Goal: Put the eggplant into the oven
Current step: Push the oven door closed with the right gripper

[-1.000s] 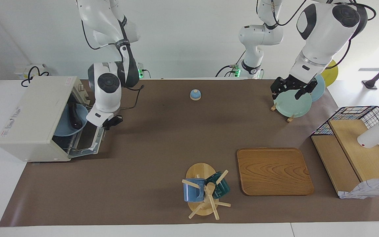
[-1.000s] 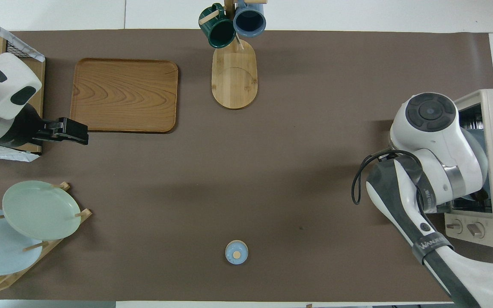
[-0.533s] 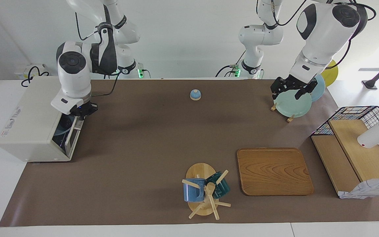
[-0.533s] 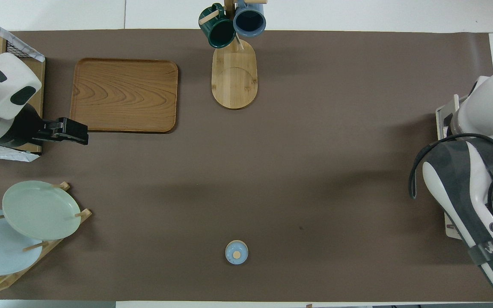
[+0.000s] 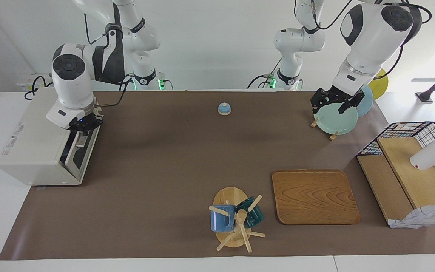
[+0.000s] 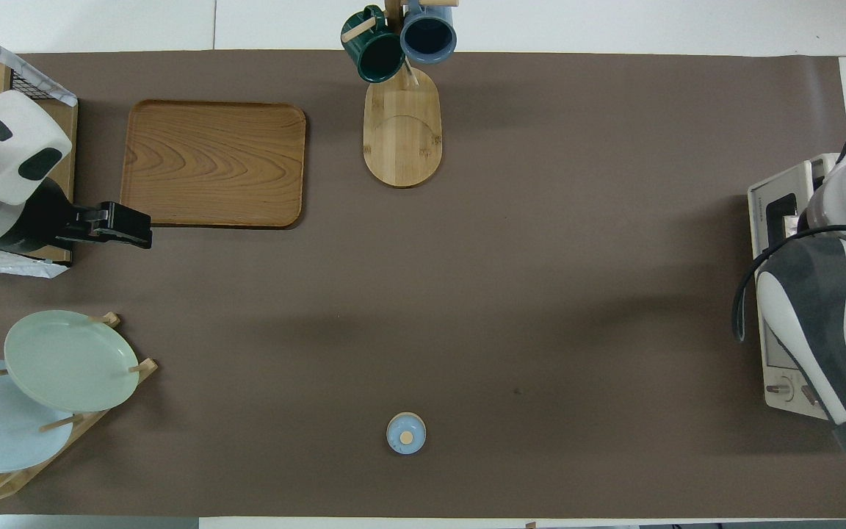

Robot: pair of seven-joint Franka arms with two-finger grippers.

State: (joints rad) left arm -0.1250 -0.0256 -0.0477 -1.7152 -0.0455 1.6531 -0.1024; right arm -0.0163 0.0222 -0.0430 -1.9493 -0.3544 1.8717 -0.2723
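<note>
The cream-white oven point(image 5: 32, 143) stands at the right arm's end of the table; only a strip of its front shows in the overhead view point(image 6: 779, 220). Its dark glass door point(image 5: 77, 153) stands almost shut, tilted slightly out at the top. The eggplant is hidden inside. My right gripper point(image 5: 81, 130) is at the door's top edge, by the handle. My left gripper point(image 5: 329, 107) hangs open and empty above the table between the plate rack point(image 5: 332, 134) and the wooden tray, and waits; it also shows in the overhead view point(image 6: 136, 229).
A small blue bell point(image 5: 224, 108) sits near the robots mid-table. A wooden tray point(image 5: 313, 196) and a mug tree point(image 5: 234, 221) with two mugs lie farther out. A wire basket with wooden boards point(image 5: 410, 170) stands at the left arm's end.
My right gripper has swung the oven door up from fully open to almost shut. The plate with the eggplant inside is no longer visible. The left arm has not moved.
</note>
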